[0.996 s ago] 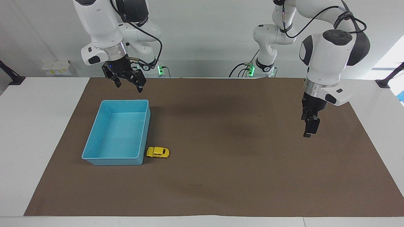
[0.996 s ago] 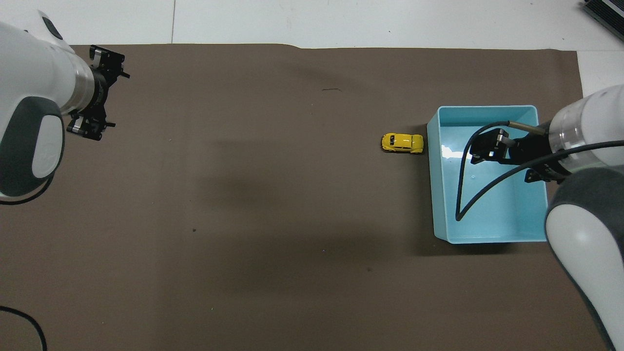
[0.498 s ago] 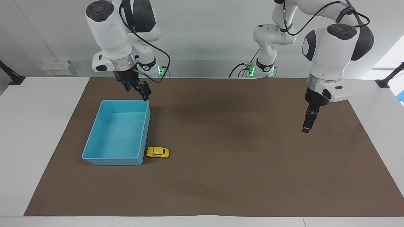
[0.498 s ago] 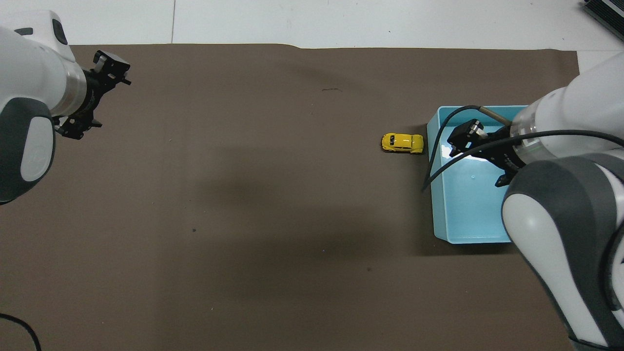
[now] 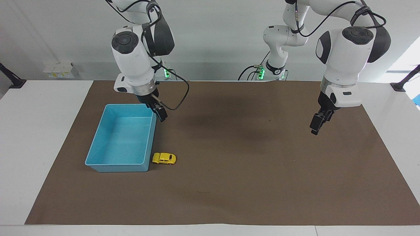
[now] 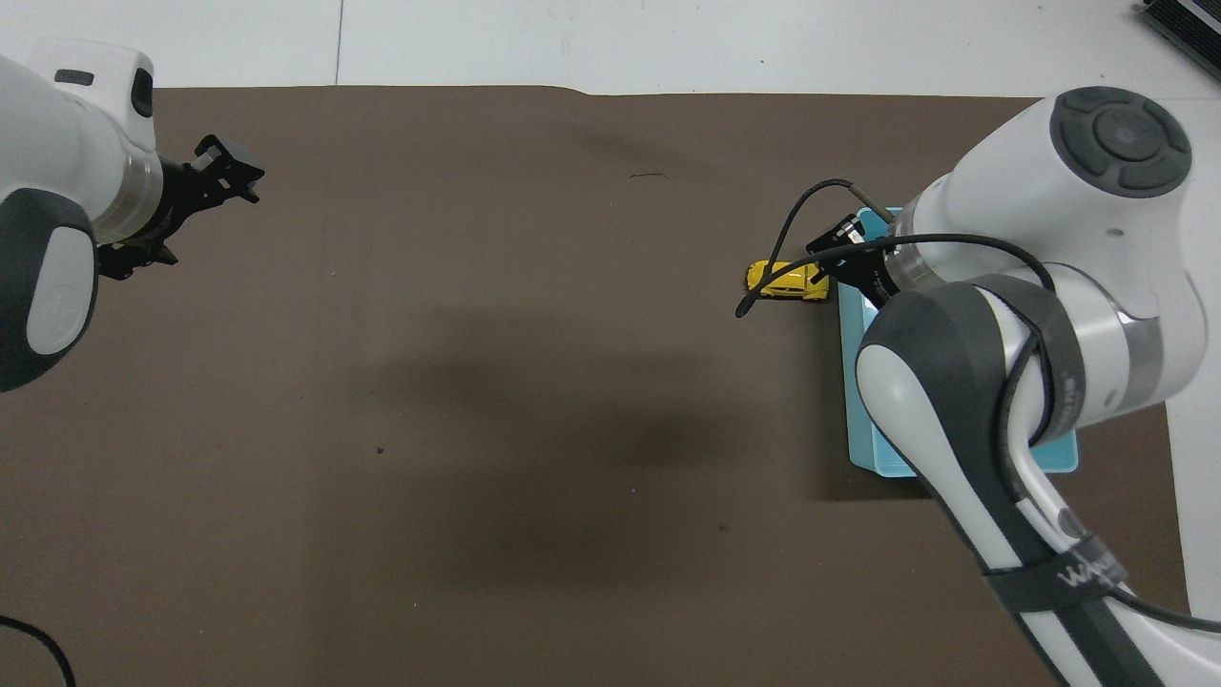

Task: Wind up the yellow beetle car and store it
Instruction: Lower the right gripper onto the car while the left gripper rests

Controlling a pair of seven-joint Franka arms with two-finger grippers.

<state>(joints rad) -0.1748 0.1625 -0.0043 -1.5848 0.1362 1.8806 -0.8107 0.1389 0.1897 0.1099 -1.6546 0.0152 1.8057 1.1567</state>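
Lying flat across a white table, a brown mat; standing plain and pale at twelve o'clock, a grey-white wall; spilling in at three o'clock, bright daylight; glowing at twelve o'clock, small green lights.

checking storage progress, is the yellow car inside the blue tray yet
No, the yellow beetle car sits on the brown mat just beside the blue tray, outside its wall.
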